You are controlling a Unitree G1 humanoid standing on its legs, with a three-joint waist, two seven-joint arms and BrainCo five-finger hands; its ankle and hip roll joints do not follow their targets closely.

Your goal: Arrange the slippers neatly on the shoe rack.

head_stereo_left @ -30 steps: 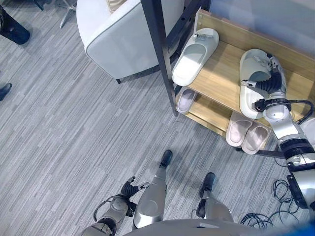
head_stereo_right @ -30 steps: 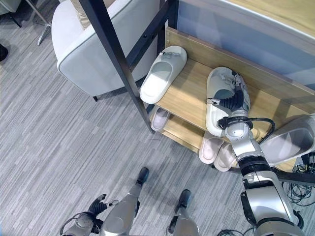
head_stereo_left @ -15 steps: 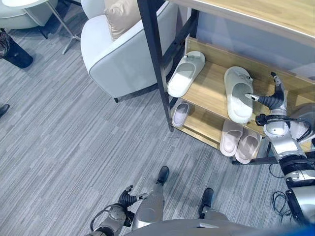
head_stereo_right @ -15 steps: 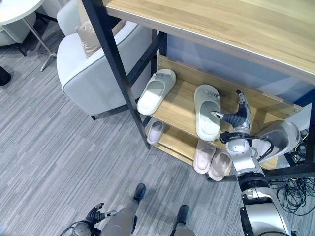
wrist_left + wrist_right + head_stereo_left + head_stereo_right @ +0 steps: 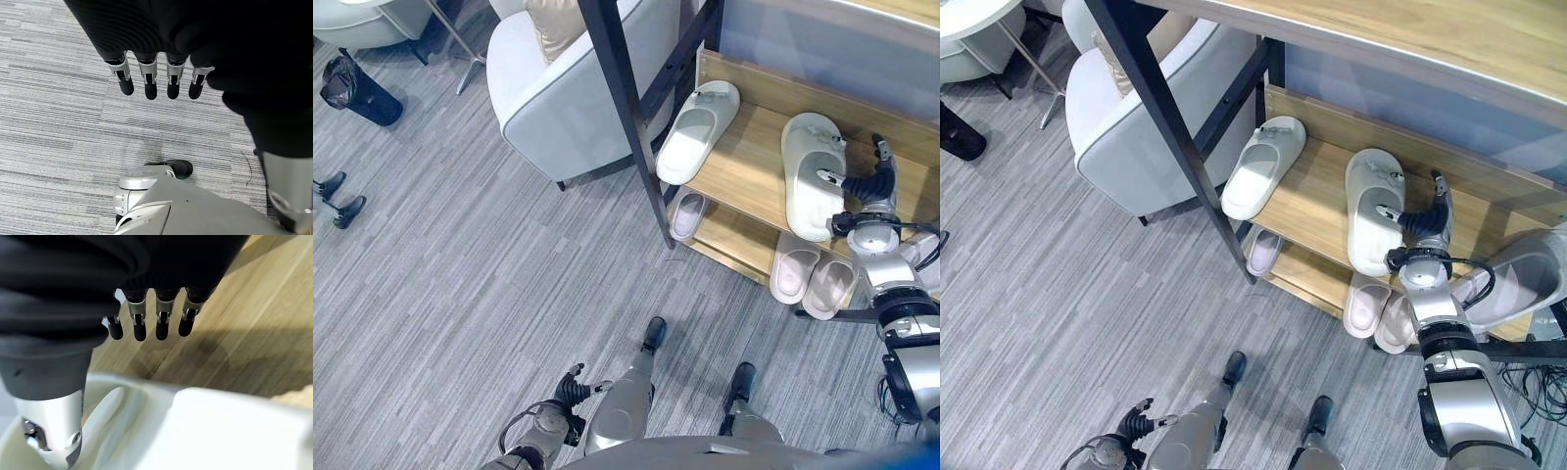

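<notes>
The rack point(image 5: 754, 176) ran off the right edge of the picture. A black post point(image 5: 626, 108) hid part of the chair point(image 5: 568, 108). The small slipper point(image 5: 686, 213) on the low shelf was half hidden under the shelf above. The right hand's point(image 5: 146, 323) thumb end was in plain view.

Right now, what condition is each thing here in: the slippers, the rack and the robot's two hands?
Left white slipper: flat on the upper shelf, heel overhanging the front edge.
Right white slipper: flat on the same shelf, released.
Pale pink pair: side by side on the lower shelf.
Single pink slipper: alone on the lower shelf.
Shoe rack: upright.
Right hand: open beside the right white slipper.
Left hand: open over the floor, holding nothing.
</notes>
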